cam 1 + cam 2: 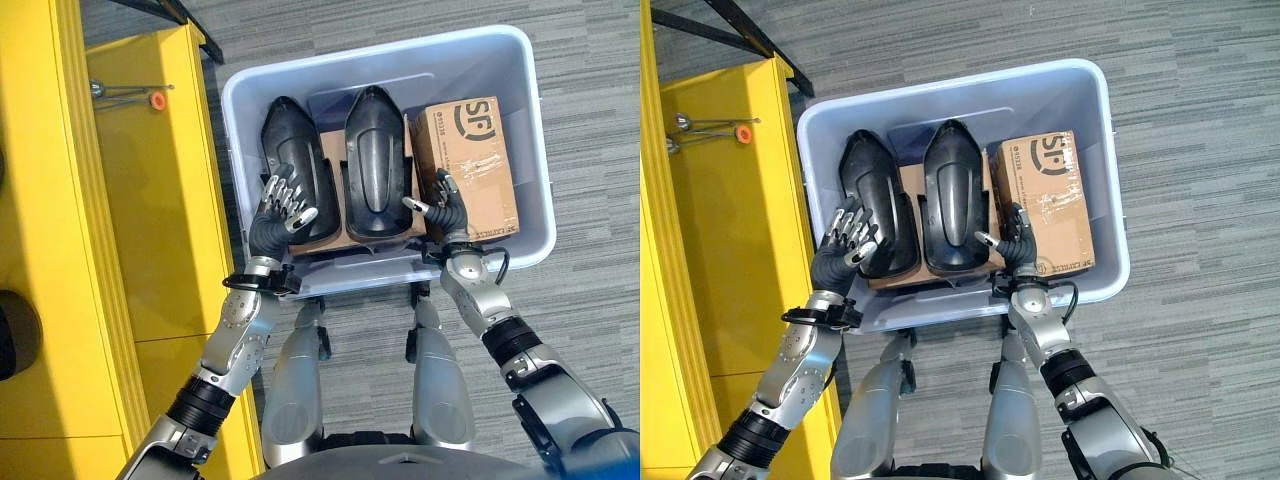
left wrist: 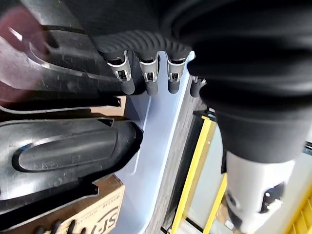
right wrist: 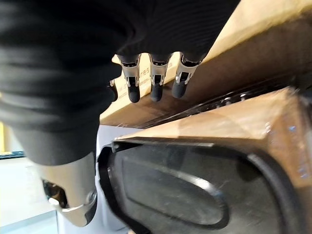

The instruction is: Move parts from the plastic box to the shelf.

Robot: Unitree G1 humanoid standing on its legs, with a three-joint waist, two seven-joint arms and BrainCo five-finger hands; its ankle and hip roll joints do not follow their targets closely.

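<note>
Parts lie side by side in the plastic box (image 1: 535, 150): two black moulded shells, the left shell (image 1: 292, 160) and the middle shell (image 1: 376, 160), resting on a cardboard box (image 1: 327, 165), with a cardboard carton (image 1: 468, 160) to their right. Each shell runs lengthwise away from the robot, narrow end farthest. The left hand (image 1: 285, 205) sits on the near end of the left shell, fingers loosely spread and not closed round it. The right hand (image 1: 443, 205) hovers between the middle shell and the carton, fingers relaxed and holding nothing (the thumb points toward the shell). The yellow shelf (image 1: 60, 250) stands to the left, nearer the left arm. Whether either hand's fingertips actually press anything is hard to tell.
</note>
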